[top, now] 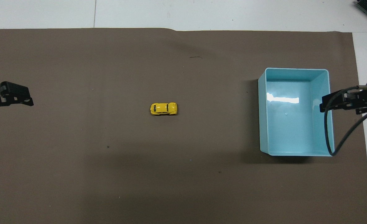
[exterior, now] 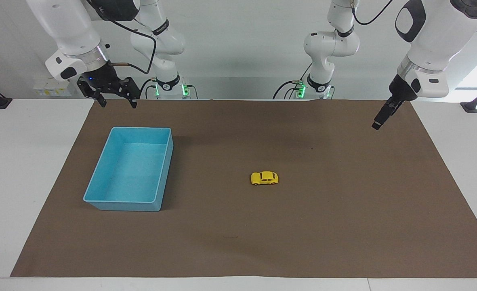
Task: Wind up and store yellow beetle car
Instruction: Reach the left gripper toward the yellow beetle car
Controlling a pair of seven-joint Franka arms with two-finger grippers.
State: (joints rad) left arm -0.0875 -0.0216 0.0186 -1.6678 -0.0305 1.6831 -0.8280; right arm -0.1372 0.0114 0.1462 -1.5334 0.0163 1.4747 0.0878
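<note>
Both claws up and empty, toy car alone mid-mat.

The yellow beetle car sits on its wheels near the centre of the facing frame, on the brown mat that covers the worktop, well apart from the blue bin at centre left. The right claw hangs at the upper left of the frame over the mat's edge above the bin, its jaws spread wide, gripping nothing. The left claw hangs at the upper right over the mat, seen edge-on; in the overhead view its fingers stand apart, and it carries nothing.
</note>
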